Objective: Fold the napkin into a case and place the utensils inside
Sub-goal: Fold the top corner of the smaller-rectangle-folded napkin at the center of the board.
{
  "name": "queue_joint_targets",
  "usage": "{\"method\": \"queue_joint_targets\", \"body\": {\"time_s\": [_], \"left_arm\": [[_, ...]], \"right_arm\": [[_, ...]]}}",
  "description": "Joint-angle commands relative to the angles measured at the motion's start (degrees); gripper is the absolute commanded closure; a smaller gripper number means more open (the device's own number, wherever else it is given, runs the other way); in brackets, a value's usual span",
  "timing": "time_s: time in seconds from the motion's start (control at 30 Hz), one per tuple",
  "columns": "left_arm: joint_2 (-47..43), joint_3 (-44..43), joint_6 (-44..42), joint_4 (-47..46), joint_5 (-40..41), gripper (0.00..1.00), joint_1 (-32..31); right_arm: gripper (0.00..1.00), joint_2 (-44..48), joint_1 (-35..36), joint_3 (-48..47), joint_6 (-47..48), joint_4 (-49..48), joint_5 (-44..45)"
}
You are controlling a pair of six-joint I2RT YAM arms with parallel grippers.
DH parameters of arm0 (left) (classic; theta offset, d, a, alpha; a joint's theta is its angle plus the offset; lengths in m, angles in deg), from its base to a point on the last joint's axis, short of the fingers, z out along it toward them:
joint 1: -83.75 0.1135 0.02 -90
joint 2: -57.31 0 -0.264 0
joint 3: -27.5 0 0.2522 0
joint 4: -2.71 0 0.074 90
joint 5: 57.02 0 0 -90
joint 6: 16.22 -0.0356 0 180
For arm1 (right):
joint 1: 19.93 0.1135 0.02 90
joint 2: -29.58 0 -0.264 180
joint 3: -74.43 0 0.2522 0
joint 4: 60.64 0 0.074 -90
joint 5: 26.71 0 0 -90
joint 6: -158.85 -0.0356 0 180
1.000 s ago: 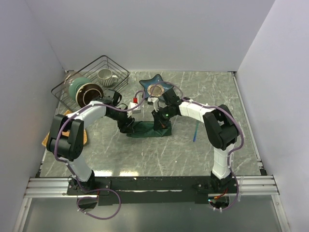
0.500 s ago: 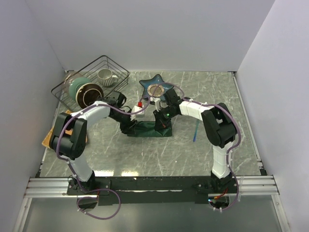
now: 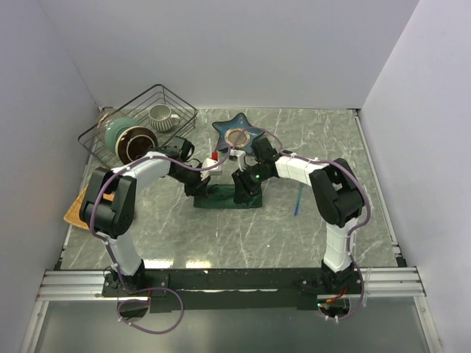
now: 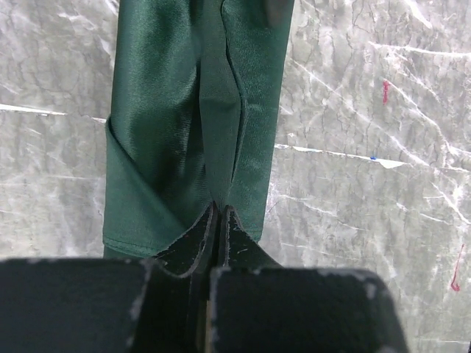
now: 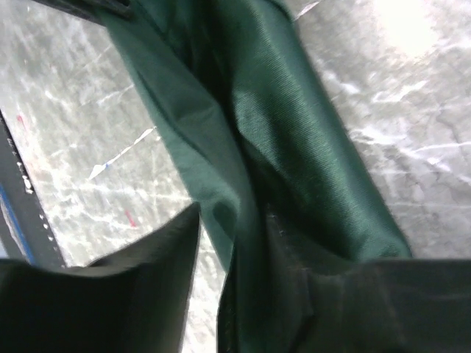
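Marble tabletop [image 3: 221, 235], narrow layered green napkin [image 3: 224, 198]

I note the left fingers [image 4: 184, 250], parted a second ago, have since closed on a raised fold of the dark green cloth napkin [image 4: 169, 110], having shifted slightly toward the far side of the tabletop [image 4: 353, 147]. The right fingers [image 5: 147, 257], previously clamped, have now parted around the cloth.

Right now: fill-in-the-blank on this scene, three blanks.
The left gripper is ___ on a napkin fold. The mug sits in the wire ___. By the robot's own sides, the blue utensil lies to the napkin's ___.
Missing: shut; basket; right.
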Motion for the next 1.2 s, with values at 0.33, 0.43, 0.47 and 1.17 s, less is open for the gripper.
{"method": "queue_joint_targets", "body": {"time_s": [0.33, 0.43, 0.47, 1.17], "left_arm": [[3.2, -6.2, -0.7, 3.6, -8.4, 0.99, 3.1], [3.2, -6.1, -1.9, 4.2, -9.2, 0.99, 3.4], [3.2, -6.0, -2.3, 4.3, -9.3, 0.99, 3.5], [4.6, -7.8, -4.0, 6.5, -12.1, 0.99, 4.9]], "right_arm": [[0.2, 6.3, 1.3, 1.9, -6.9, -15.9, -3.8], [0.2, 4.9, 1.9, 1.2, -8.7, -18.4, -4.7], [0.2, 4.6, 2.4, 1.0, -9.1, -19.0, -5.0], [0.32, -0.9, 6.9, -0.5, -9.8, -22.9, -1.7]]}}
